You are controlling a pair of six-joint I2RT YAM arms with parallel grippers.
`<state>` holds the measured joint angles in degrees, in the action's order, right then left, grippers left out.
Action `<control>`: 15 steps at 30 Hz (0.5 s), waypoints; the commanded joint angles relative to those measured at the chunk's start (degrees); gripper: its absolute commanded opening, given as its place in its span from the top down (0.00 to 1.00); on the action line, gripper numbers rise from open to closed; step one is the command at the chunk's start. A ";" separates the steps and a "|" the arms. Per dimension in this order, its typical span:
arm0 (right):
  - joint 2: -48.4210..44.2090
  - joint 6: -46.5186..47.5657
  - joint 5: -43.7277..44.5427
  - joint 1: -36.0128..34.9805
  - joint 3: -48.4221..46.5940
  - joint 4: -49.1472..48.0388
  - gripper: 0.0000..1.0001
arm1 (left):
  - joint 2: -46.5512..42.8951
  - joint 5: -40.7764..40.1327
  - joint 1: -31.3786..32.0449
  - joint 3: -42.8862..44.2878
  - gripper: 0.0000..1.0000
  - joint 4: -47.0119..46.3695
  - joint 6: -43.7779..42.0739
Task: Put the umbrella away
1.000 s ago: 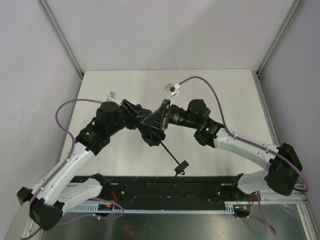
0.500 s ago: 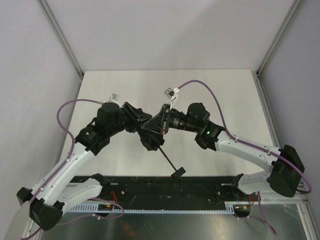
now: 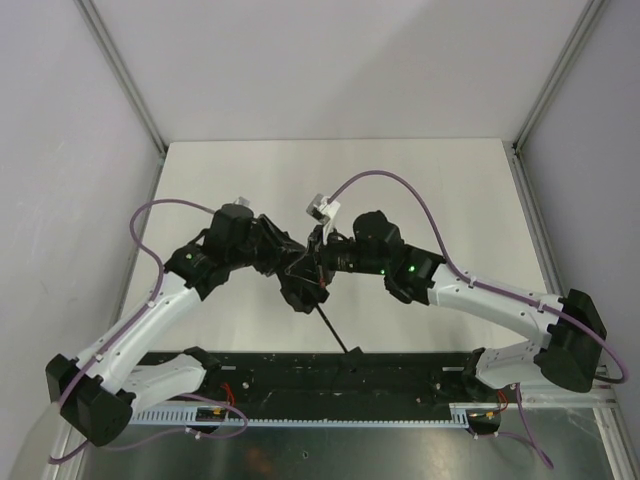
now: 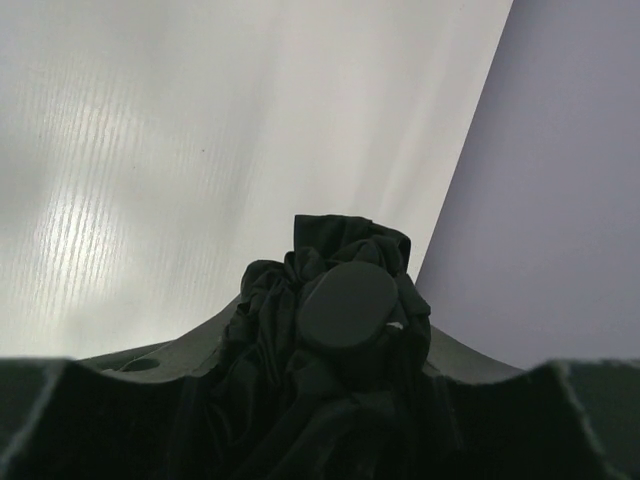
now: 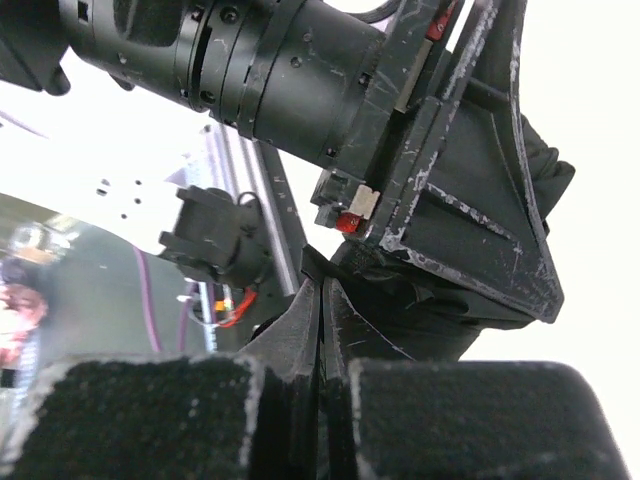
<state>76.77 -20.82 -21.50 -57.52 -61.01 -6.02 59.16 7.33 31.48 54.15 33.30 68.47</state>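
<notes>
Umbrella, canopy bunched in left end effector, handle lost against dark rail

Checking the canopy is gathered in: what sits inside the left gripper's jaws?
The umbrella: its bunched black canopy fills the left gripper, round end cap on top. The fabric covers the ribs and shaft inside it, so they cannot be seen.

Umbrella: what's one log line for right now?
umbrella: canopy bunched, shaft sticking out | left claw: gripping the bunched canopy | right claw: shut, tips at the canopy | put away: not yet
</notes>
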 commanded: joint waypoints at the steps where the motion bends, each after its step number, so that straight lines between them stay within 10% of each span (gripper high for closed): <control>1: -0.09 10.83 0.48 -4.94 -5.47 4.94 1.00 | -1.38 -1.37 -1.70 2.41 1.00 -7.38 2.87; 15: 11.60 29.44 12.45 -13.84 -9.83 24.91 0.94 | -4.28 8.29 -6.31 2.19 1.00 -9.33 7.35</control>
<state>83.85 6.48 -8.32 -66.32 -72.31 7.57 58.50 9.89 26.87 53.76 37.50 68.60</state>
